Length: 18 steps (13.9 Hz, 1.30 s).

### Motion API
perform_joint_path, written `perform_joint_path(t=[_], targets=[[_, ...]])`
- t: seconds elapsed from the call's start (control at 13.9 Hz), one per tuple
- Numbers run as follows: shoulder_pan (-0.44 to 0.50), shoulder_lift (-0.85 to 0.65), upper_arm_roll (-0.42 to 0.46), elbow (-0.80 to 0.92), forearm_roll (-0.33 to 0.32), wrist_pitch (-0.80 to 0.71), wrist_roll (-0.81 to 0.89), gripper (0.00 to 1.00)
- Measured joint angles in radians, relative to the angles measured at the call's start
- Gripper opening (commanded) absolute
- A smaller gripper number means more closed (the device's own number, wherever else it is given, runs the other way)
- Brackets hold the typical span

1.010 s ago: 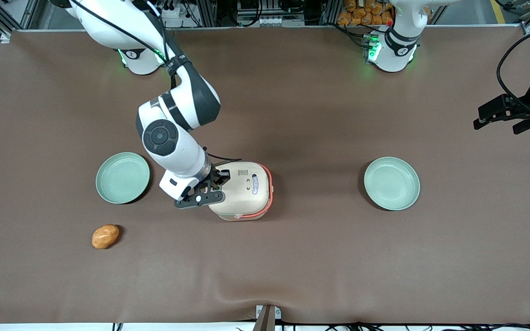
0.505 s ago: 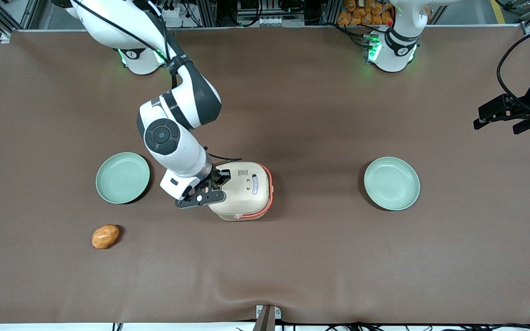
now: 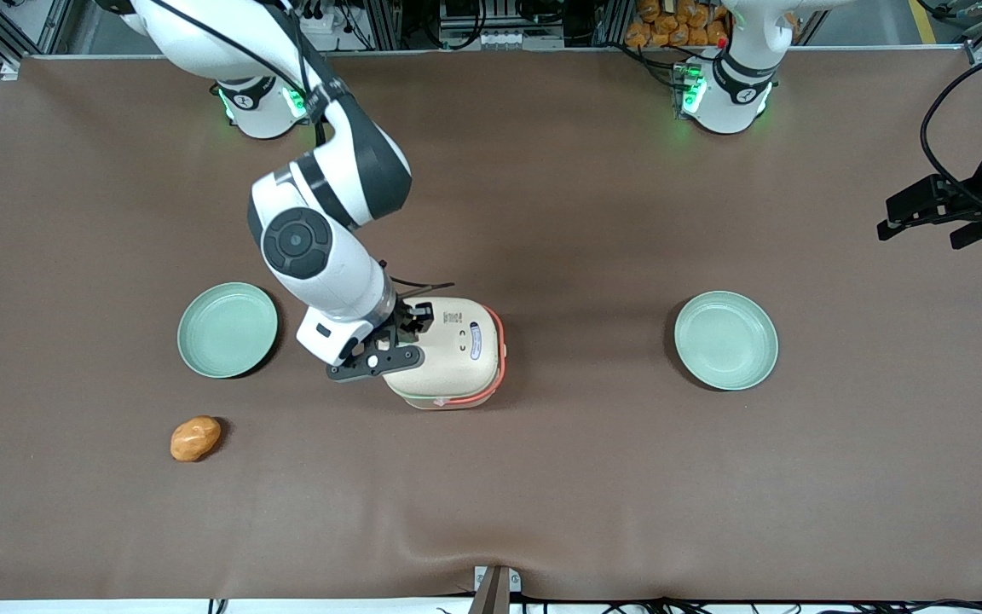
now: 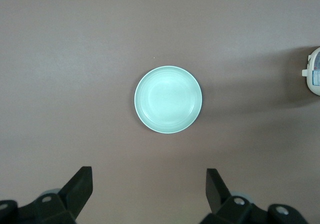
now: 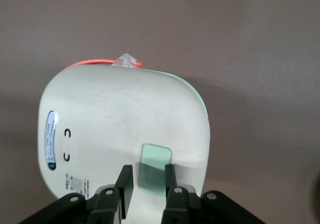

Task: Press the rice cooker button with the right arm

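Observation:
The cream rice cooker stands on the brown table, its orange-pink rim band showing. In the right wrist view the cooker's lid carries the pale green button. My right arm reaches down to the cooker's end nearest the working arm. My gripper is over that end of the lid. In the wrist view the gripper has its fingers a narrow gap apart, straddling the button and holding nothing. The button is hidden in the front view.
One pale green plate lies beside the cooker toward the working arm's end. Another plate lies toward the parked arm's end and shows in the left wrist view. An orange-brown lump lies nearer the front camera.
The arm's wrist and gripper have risen slightly, staying over the cooker's lid. The cooker has hardly moved.

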Motion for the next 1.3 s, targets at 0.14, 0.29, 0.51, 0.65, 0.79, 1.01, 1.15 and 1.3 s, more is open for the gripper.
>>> perform_joint_path(t=[0.14, 0.29, 0.51, 0.65, 0.79, 1.01, 1.15, 1.3], targets=[[-0.002, -0.039, -0.003, 0.027, 0.0, -0.065, 0.002, 1.0], [-0.018, -0.099, -0.005, 0.034, 0.0, -0.124, 0.005, 1.0], [-0.071, -0.206, -0.008, 0.036, 0.0, -0.25, 0.003, 1.0], [-0.128, -0.275, -0.007, 0.034, -0.001, -0.339, 0.003, 1.0], [-0.205, -0.334, -0.001, 0.027, -0.007, -0.423, 0.002, 1.0], [-0.335, -0.388, 0.002, 0.014, -0.02, -0.505, -0.049, 1.0], [-0.413, -0.408, 0.003, -0.003, -0.03, -0.52, -0.181, 1.0], [-0.462, -0.418, 0.003, -0.013, -0.061, -0.52, -0.249, 1.0]])
